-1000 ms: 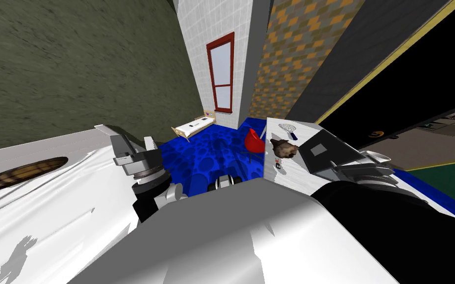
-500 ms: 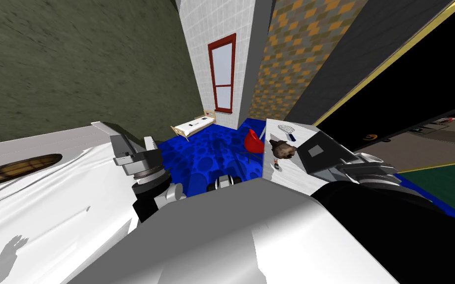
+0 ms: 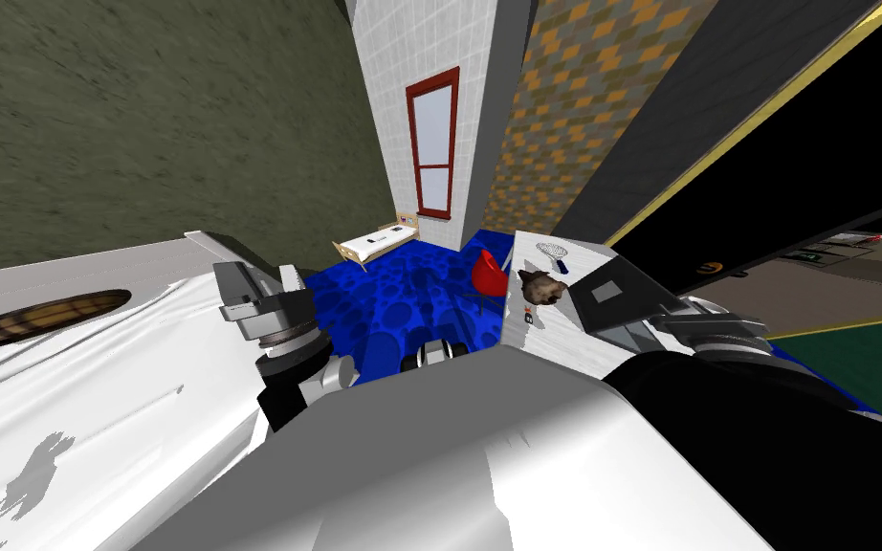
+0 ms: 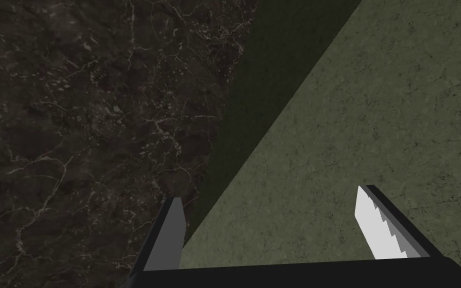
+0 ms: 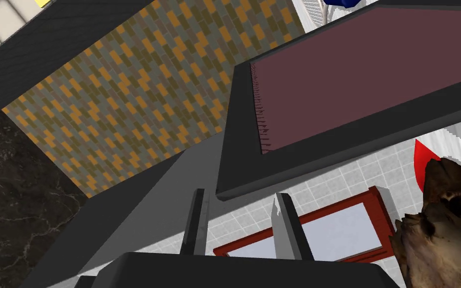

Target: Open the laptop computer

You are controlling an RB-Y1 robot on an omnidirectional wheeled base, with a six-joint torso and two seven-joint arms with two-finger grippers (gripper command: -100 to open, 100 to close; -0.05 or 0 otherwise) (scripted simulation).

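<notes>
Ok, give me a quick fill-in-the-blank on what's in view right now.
1. The laptop stands on a ___ table.
2. The tool at its lid is the ___ one.
3. The left tool is ___.
4. The chair near the table is ___.
Missing words: white, right, open, red.

Right pincer (image 5: 239, 196) and laptop lid (image 3: 635, 280) edged leftward (slightly); my head shifted
</notes>
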